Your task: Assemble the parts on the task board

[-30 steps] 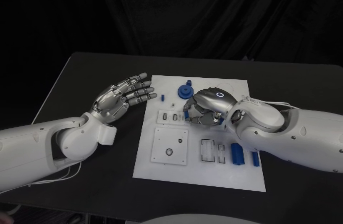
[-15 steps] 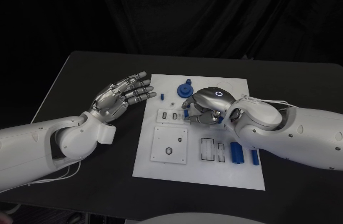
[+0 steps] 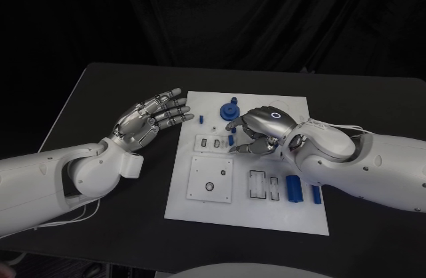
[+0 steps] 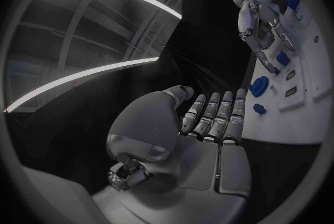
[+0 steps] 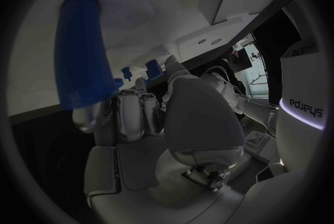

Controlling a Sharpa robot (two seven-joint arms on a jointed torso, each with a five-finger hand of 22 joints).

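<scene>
The white task board [image 3: 253,210] lies in the middle of the black table. My right hand [image 3: 259,132] hovers over its middle and holds nothing, its fingertips open around a small blue block in the slotted plate. Another blue block [image 5: 80,51] stands upright above the fingers [image 5: 94,115] in the right wrist view. A blue gear [image 3: 230,111] and a small blue peg [image 3: 201,119] sit at the board's far side. My left hand [image 3: 151,121] hangs palm up beside the board's left edge, fingers spread and holding nothing; the left wrist view shows the same hand [image 4: 202,135] and the gear [image 4: 259,84].
Two blue blocks [image 3: 293,187] [image 3: 316,194] lie on the board's near right. A white square plate with a hole [image 3: 211,181] and slotted recesses [image 3: 258,186] take up the board's near half. Bare black table [image 3: 106,87] surrounds the board.
My right hand has shifted a little toward the far right, leaving the small blue block in the slotted plate. The left hand has not moved.
</scene>
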